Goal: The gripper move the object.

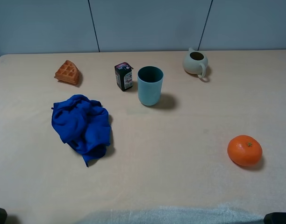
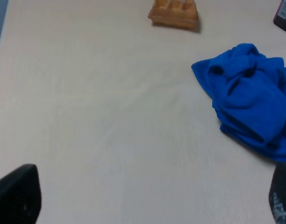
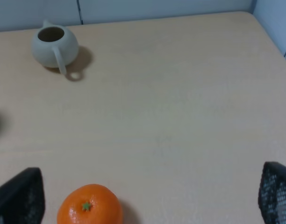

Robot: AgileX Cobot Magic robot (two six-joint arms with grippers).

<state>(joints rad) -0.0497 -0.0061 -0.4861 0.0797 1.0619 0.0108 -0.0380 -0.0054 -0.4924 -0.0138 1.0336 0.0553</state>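
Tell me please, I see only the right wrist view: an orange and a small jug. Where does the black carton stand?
Observer: The black carton stands upright far across the table, just left of a teal cup in the high view.
Operator: Is something in the way on the left side?
Observer: A crumpled blue cloth lies nearer than the carton; a waffle wedge sits left of the carton.
Operator: Is the left gripper ready?
Observer: The left gripper has its jaws wide apart, holding nothing.

Waffle wedge (image 1: 67, 72), blue cloth (image 1: 82, 123), teal cup (image 1: 150, 85), pitcher (image 1: 196, 62), orange (image 1: 245, 150)
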